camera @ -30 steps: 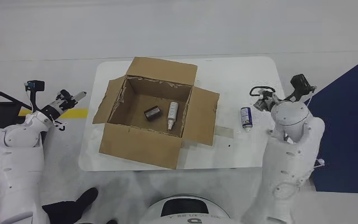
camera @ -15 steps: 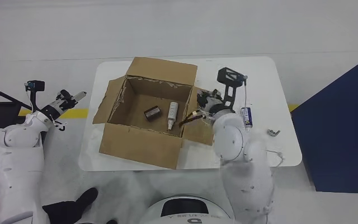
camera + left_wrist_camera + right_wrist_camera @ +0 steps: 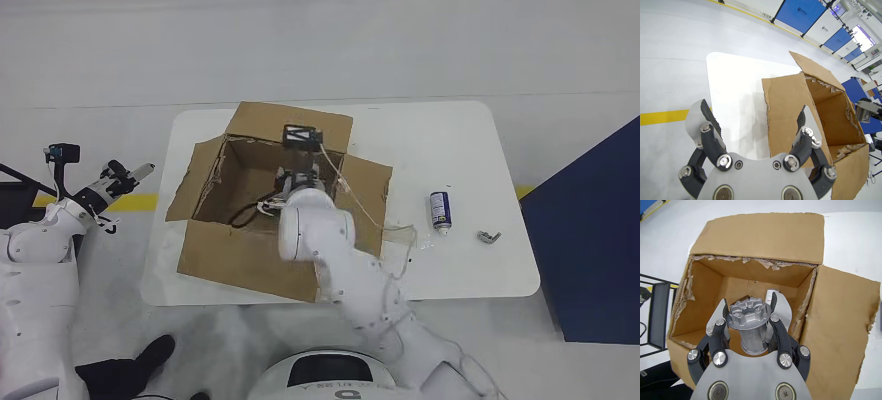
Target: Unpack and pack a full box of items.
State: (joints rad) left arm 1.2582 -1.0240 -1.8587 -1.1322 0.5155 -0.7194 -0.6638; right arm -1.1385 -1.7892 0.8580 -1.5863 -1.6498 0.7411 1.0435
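An open cardboard box point(image 3: 250, 262) stands on the white table point(image 3: 450, 140). My right gripper point(image 3: 749, 303) hangs over the box's opening, shut on a grey metal part point(image 3: 748, 323), a cylinder with a toothed flange. In the top view the right arm point(image 3: 310, 225) stretches across the box's right flap. Below the part, on the box floor, lie a white bottle point(image 3: 770, 294) and a dark item point(image 3: 745, 298), both mostly hidden. My left gripper point(image 3: 754, 109) is open and holds nothing, out past the table's left edge, facing the box point(image 3: 789, 106).
A blue spray can point(image 3: 439, 210) lies on the table right of the box, with a small metal piece point(image 3: 488, 237) farther right. The box's flaps stand spread outward with torn edges. A black frame point(image 3: 657, 313) stands on the floor beside the table.
The right arm has swung from the table's right side, near the spray can, leftward to over the box, carrying the metal part. The left arm has kept still.
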